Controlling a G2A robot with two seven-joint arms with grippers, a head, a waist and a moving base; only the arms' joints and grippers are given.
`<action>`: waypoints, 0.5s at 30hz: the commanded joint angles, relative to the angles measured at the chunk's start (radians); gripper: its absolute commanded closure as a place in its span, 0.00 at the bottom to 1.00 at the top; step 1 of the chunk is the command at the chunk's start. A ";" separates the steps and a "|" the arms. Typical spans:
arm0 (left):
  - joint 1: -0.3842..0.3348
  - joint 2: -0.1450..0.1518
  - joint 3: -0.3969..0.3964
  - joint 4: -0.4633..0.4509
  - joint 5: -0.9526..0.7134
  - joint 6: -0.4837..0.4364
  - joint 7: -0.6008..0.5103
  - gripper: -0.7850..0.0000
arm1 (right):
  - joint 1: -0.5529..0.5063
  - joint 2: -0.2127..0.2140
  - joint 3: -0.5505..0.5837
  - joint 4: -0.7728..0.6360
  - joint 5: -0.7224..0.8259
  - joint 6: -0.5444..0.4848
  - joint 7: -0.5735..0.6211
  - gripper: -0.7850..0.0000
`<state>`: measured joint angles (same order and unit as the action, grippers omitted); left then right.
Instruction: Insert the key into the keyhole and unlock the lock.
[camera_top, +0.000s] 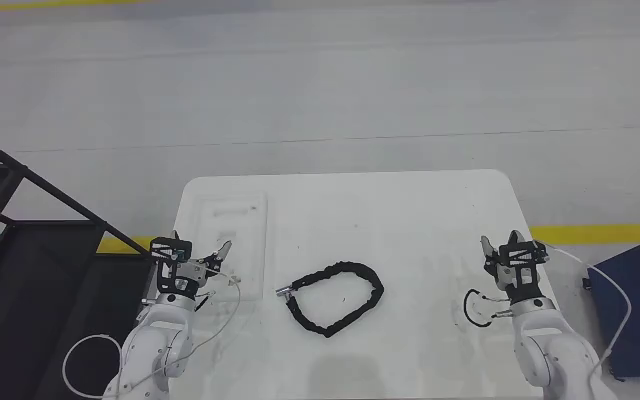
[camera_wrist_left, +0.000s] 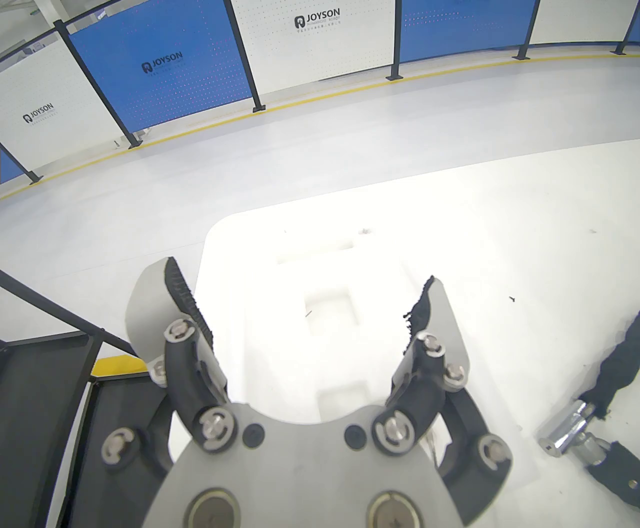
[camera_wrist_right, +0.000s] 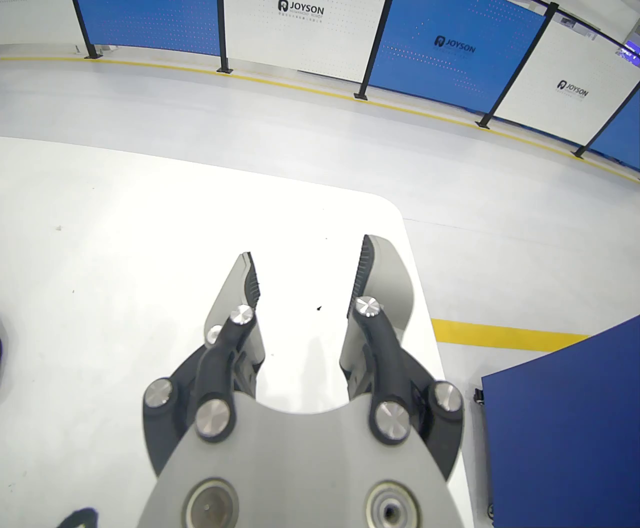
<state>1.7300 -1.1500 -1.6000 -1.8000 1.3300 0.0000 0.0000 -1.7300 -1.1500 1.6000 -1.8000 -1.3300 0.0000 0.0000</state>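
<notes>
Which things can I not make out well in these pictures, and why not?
1. Keyhole: left wrist view, the lock's metal end lies near the edge; the dark spot on it is too small to judge.
2. Key: left wrist view, a thin sliver in a recess of the white tray is too small to identify.
3. Cable loop: left wrist view, cut off by the edge.

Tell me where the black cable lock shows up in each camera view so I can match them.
Top view: the cable lock lies looped at the middle of the white table.
Left wrist view: its metal end sits at the picture's edge, past the left gripper.
Right wrist view: a dark sliver at the picture's edge may be it; cannot tell.
Shared landmark: the table's rounded far corners.
</notes>
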 joint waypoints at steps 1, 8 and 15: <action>0.000 0.000 0.000 0.000 0.000 0.000 0.000 0.03 | 0.000 0.000 0.000 0.000 0.000 0.000 0.000 0.55; 0.000 0.000 0.000 0.000 0.000 0.000 0.000 0.02 | 0.000 0.000 0.000 0.000 0.000 0.000 0.000 0.55; -0.001 -0.001 0.012 0.001 -0.008 -0.033 -0.036 0.00 | 0.000 0.000 0.000 0.000 0.000 0.000 0.000 0.00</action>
<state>1.7288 -1.1510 -1.5907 -1.7974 1.3270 -0.0218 -0.0235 -1.7300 -1.1500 1.6000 -1.8000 -1.3300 0.0000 0.0000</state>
